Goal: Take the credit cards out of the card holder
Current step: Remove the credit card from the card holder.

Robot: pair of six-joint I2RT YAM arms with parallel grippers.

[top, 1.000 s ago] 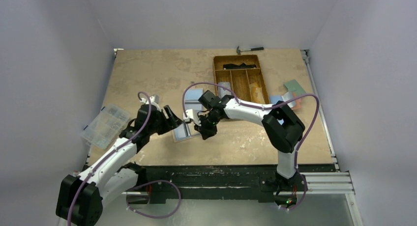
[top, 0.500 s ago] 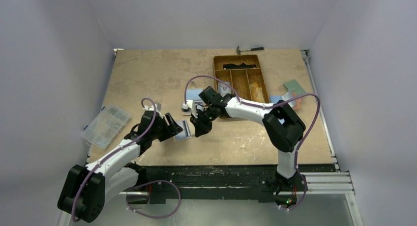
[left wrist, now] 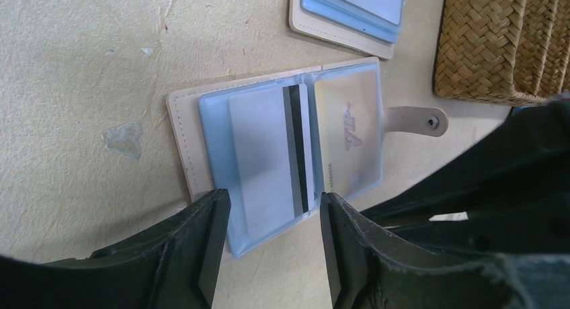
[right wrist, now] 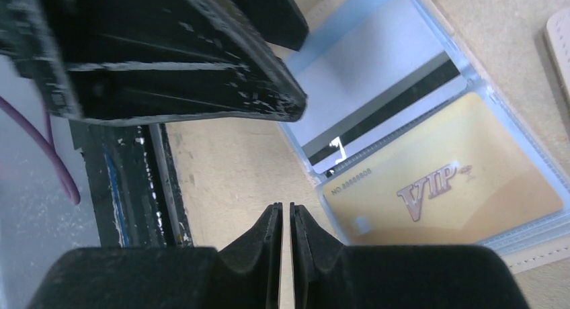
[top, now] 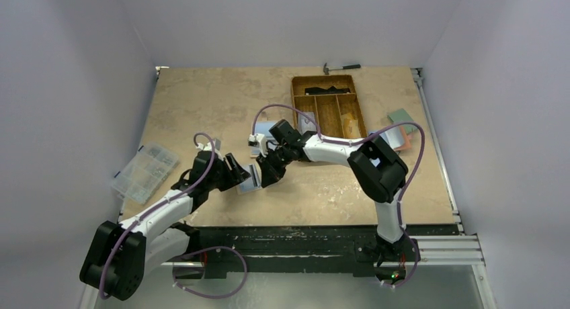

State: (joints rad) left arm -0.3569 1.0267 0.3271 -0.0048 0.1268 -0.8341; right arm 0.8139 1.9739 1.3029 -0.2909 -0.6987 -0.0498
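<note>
Your card holder lay opened flat on the table, near the middle of it in the top view, between the two grippers. In the right wrist view the gold card in one sleeve read "VIP", with a small line starting "NO." and a run of digits too fine to read. The striped card in the other sleeve showed only a black magnetic band on grey-white. In the left wrist view, your left gripper stood spread at 6 o'clock, its fingers straddling the striped card's near edge; whether they touched the sleeve could not be told. Your right gripper had its fingers pressed almost together on nothing, just off the gold card's edge. The strap pointed to 3 o'clock. Bare table lay at 9 o'clock of the holder; a second holder, cut off by the frame, sat close at 12 o'clock and the woven tray at 2 o'clock. The right arm's dark bulk hid the ground at 4 o'clock.
</note>
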